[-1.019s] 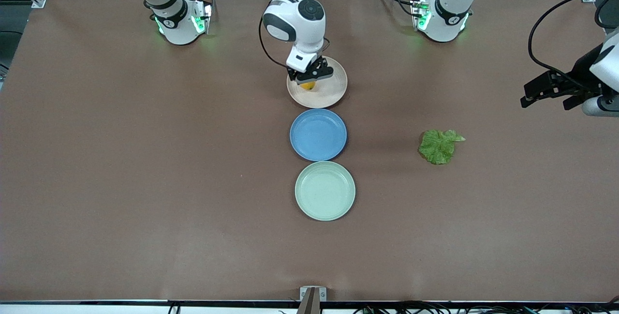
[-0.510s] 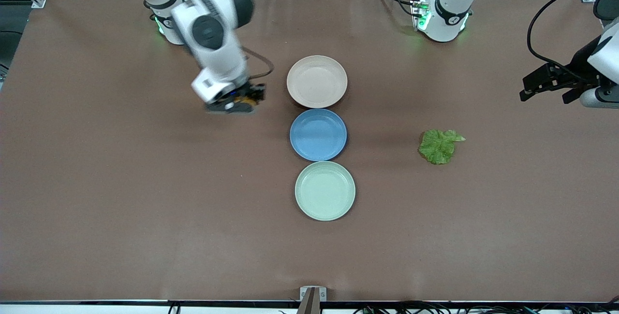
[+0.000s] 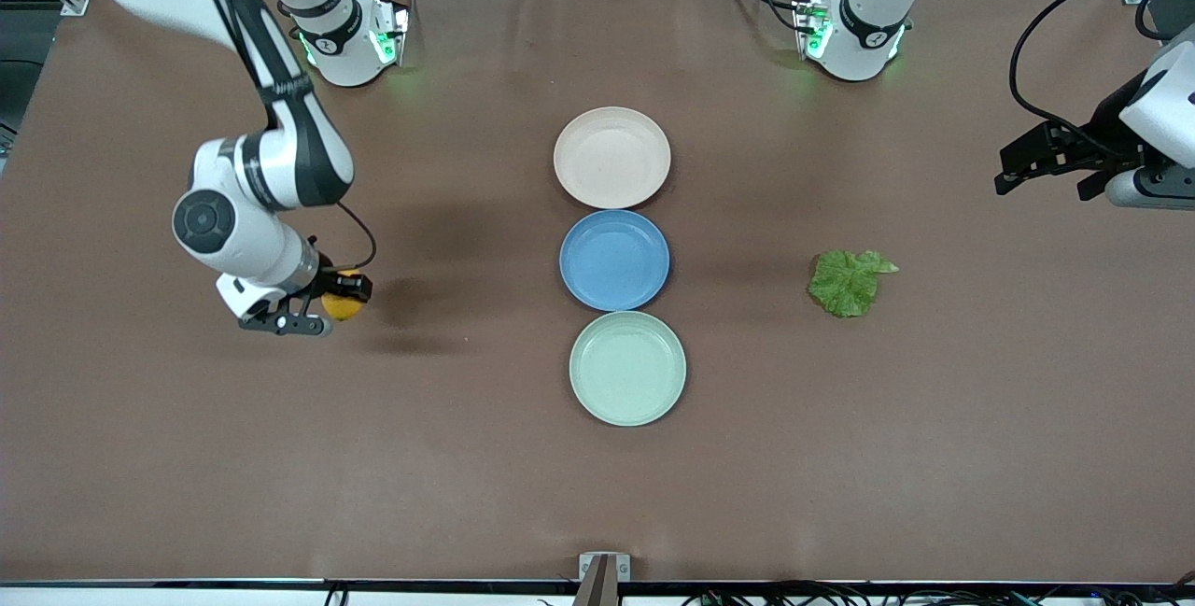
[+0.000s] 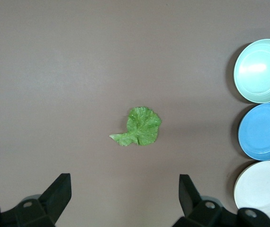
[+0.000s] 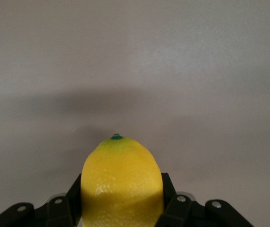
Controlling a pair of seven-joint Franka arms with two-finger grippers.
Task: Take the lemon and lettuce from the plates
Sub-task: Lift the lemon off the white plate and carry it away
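Item 1. Mint green plate [image 3: 627, 368]: nearest the front camera of three plates standing in a row at the middle of the table [image 3: 597, 494]; nothing on it. Also seen from the left wrist [image 4: 261, 70].

Item 2. Right gripper [image 3: 327, 305]: in the air over bare table toward the right arm's end, at about 9 o'clock from the blue plate and well apart from it. Fingers closed onto the lemon [image 3: 343, 305], one on each side. In the right wrist view the lemon [image 5: 121, 182] sits between the dark fingers [image 5: 170, 210], its small green tip pointing away from the camera.

Item 3. Lettuce [image 3: 849, 282]: lying flat on the bare table, on no plate, at about 3 o'clock from the blue plate and well apart from it, toward the left arm's end. Left wrist view shows the leaf [image 4: 142, 126] with its paler stem end to one side.

Item 4. Blue plate [image 3: 614, 260]: middle of the row, just beside both neighbours; nothing on it.

Item 5. Left gripper [image 3: 1050, 162]: waiting in the air over the left arm's end of the table, at about 2 o'clock from the lettuce. Fingers [image 4: 59, 191] spread wide apart, holding nothing.

Item 6. Beige-cream plate [image 3: 611, 158]: farthest of the row, at 12 o'clock from the blue plate; nothing on it.
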